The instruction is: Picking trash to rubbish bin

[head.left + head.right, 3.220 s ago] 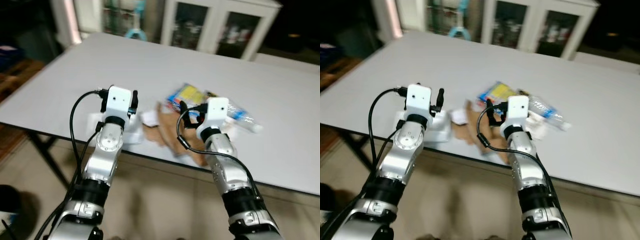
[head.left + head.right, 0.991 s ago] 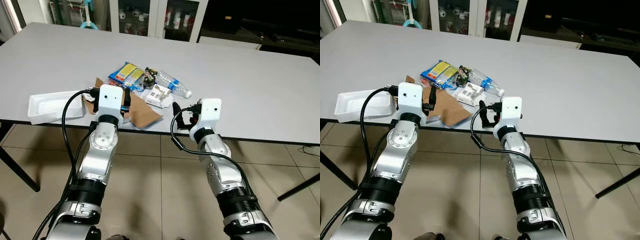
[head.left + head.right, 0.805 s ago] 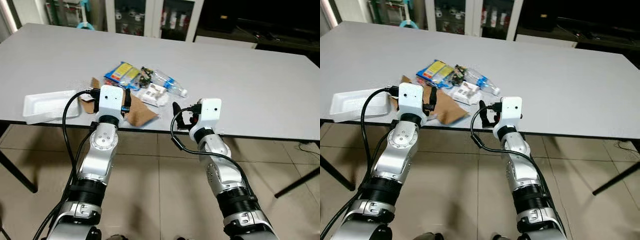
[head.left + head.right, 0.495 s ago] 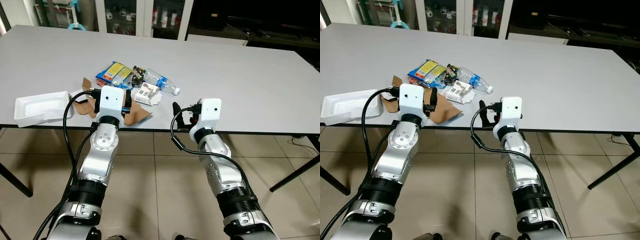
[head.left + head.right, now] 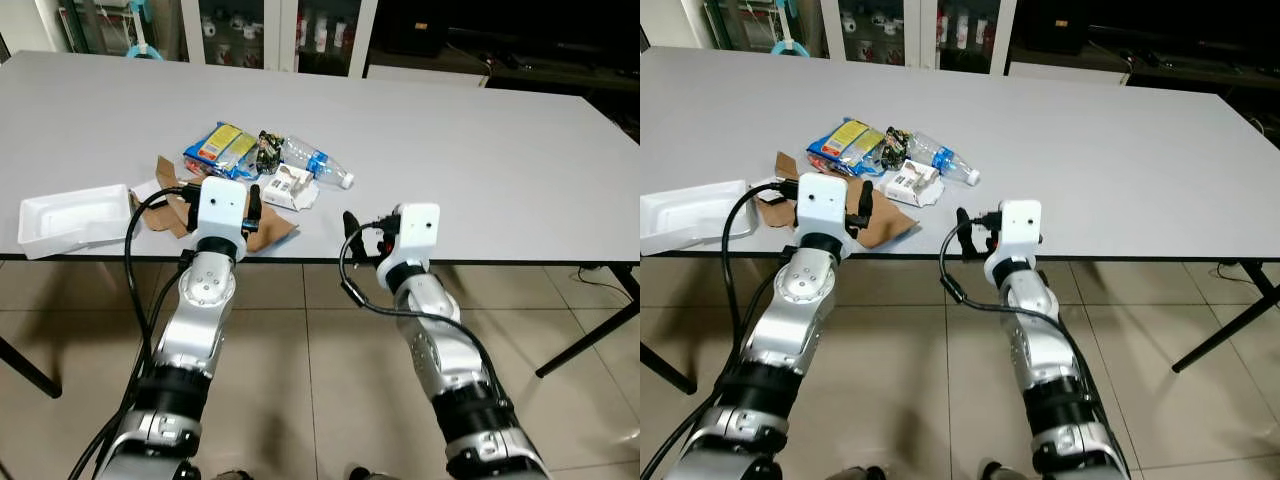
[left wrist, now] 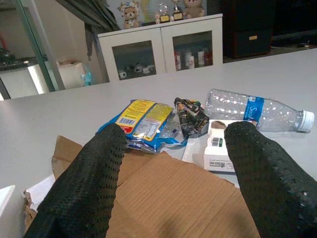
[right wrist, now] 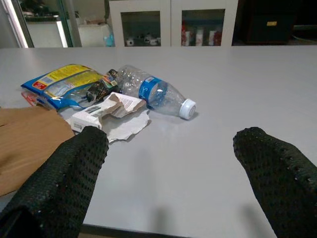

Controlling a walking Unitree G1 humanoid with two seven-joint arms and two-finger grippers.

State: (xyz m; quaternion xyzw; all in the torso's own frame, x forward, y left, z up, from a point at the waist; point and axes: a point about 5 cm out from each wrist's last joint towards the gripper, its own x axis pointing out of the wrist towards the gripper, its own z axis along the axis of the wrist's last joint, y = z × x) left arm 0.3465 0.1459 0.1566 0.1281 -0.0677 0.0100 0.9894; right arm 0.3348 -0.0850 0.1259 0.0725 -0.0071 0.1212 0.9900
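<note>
Head views: grey table with a trash cluster near its front-left edge. In the cluster: blue and yellow snack packet, dark crumpled wrapper, clear plastic bottle lying on its side with a blue label and white cap, small white carton on torn white paper, and a brown cardboard sheet overhanging toward the table edge. A white foam tray sits apart at the far left edge. Left gripper is raised at the table's front edge, just in front of the cardboard; right gripper is also up at the front edge, to the right of the cluster and over bare table. Head views show both wrists and their white camera housings but hide the finger spacing. Wrist views fill that in: left fingers are spread wide, nothing between them; right fingers are likewise wide apart and empty. Left wrist view looks over the cardboard, which lies directly below and between the fingers, with the snack packet, wrapper, carton and bottle beyond the tips, none touched. Right wrist view has bare table between the fingers; carton and torn paper are just past one fingertip, the bottle's cap end further out toward the middle, cardboard off to that same side. Wrist views also show a white glass-door cabinet behind the table. Tiled floor under the table.
</note>
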